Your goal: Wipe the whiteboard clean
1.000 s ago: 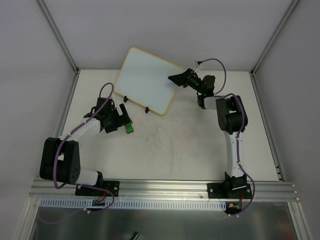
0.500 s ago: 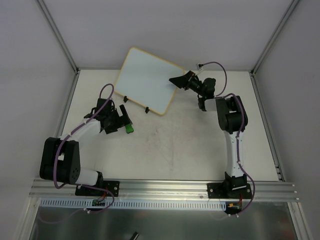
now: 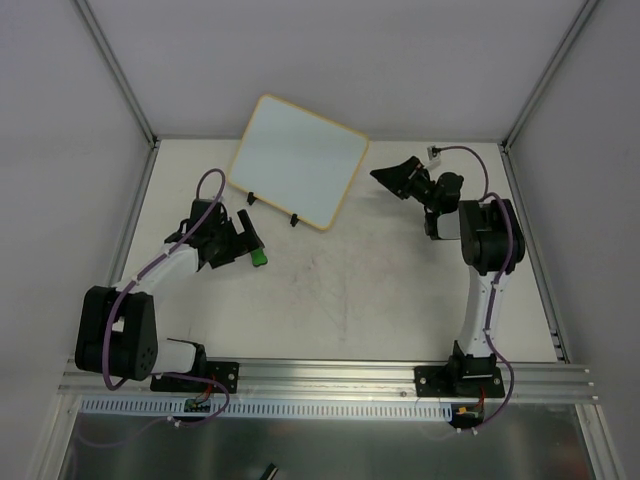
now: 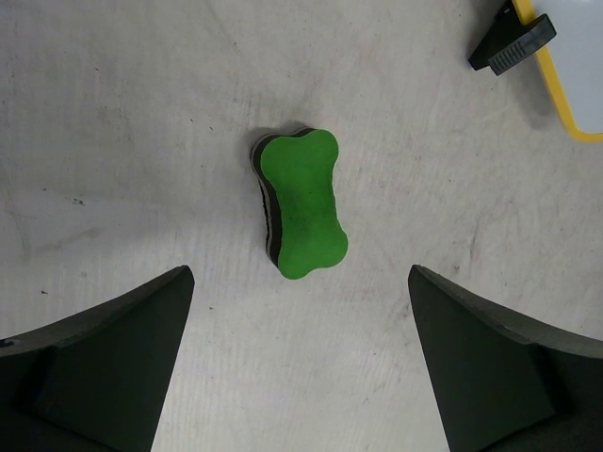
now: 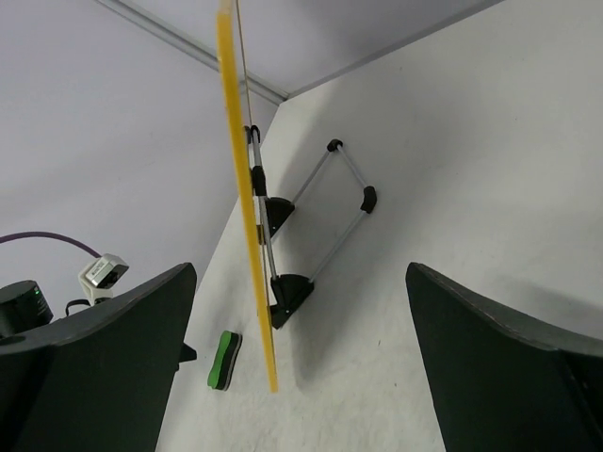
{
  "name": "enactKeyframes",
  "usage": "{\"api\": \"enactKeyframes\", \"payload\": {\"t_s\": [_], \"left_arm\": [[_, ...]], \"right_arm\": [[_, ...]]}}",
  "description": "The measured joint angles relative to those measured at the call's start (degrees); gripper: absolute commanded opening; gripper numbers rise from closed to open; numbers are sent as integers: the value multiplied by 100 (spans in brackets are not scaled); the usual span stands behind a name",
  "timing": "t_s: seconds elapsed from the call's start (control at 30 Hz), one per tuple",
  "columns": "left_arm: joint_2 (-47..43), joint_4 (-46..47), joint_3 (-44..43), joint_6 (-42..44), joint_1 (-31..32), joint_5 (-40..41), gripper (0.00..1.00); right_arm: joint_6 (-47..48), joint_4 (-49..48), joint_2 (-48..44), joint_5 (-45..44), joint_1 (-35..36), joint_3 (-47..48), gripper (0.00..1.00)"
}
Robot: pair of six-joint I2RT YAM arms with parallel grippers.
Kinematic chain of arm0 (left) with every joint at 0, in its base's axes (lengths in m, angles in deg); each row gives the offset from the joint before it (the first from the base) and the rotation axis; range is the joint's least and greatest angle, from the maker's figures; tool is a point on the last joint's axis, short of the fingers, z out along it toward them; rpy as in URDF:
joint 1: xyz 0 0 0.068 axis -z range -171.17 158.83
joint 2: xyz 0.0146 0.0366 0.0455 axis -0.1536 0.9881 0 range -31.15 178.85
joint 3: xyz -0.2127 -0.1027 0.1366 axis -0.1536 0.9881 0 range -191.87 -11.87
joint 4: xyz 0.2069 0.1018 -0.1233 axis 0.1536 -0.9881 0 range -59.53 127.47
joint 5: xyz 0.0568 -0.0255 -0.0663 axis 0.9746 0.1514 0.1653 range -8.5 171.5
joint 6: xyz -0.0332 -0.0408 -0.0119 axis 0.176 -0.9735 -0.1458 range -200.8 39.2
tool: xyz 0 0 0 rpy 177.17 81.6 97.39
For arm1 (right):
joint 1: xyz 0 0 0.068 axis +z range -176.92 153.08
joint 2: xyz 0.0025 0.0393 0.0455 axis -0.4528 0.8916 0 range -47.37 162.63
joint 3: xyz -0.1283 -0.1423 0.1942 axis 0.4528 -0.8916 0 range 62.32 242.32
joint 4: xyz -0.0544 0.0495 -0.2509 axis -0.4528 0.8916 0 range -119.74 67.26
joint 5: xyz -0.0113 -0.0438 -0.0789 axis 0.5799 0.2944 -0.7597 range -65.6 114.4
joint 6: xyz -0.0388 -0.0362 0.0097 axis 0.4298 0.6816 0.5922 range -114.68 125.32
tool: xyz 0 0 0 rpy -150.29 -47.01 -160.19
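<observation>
The whiteboard [image 3: 296,158] stands at the back of the table on two black clip feet, its face blank white inside a yellow frame. In the right wrist view I see its yellow edge [image 5: 247,217] side-on, with its wire stand behind. The green eraser [image 3: 259,257] lies on the table in front of the board; it also shows in the left wrist view [image 4: 303,203] and the right wrist view [image 5: 222,360]. My left gripper [image 3: 245,240] is open just behind the eraser, not touching it. My right gripper [image 3: 392,176] is open and empty, to the right of the board.
Grey walls with metal corner posts [image 3: 115,70] close in the table on three sides. An aluminium rail [image 3: 330,377] runs along the near edge by the arm bases. One black clip foot [image 4: 512,47] of the board shows at the left wrist view's upper right.
My right gripper has drawn back to the right, away from the board's right edge. The left gripper, eraser and board have hardly moved.
</observation>
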Motion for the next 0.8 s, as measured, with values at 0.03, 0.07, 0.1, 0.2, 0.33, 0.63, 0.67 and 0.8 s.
{"api": "enactKeyframes", "payload": {"t_s": [0.03,0.07,0.1,0.2,0.33,0.63,0.67,0.8], "left_arm": [[-24,4,17,0,0,-2,99],[-55,4,37,0,0,0,99],[-90,9,55,0,0,0,99],[-179,11,79,0,0,0,99],[-282,66,87,4,0,7,99],[-494,125,210,17,0,37,99],[-542,125,219,15,0,37,99],[-848,131,275,13,0,37,99]], "right_arm": [[13,-2,-131,7,-42,-140,99],[26,-15,-304,7,-92,-317,99],[35,-24,-479,22,-144,-501,99],[66,-42,-1012,39,-286,-1047,99],[238,105,-1829,28,-422,-1812,99],[1718,2448,-4450,-398,-155,-2402,99],[1805,2562,-4638,-448,-140,-2487,99],[2269,3501,-5139,-898,2,-2852,99]]}}
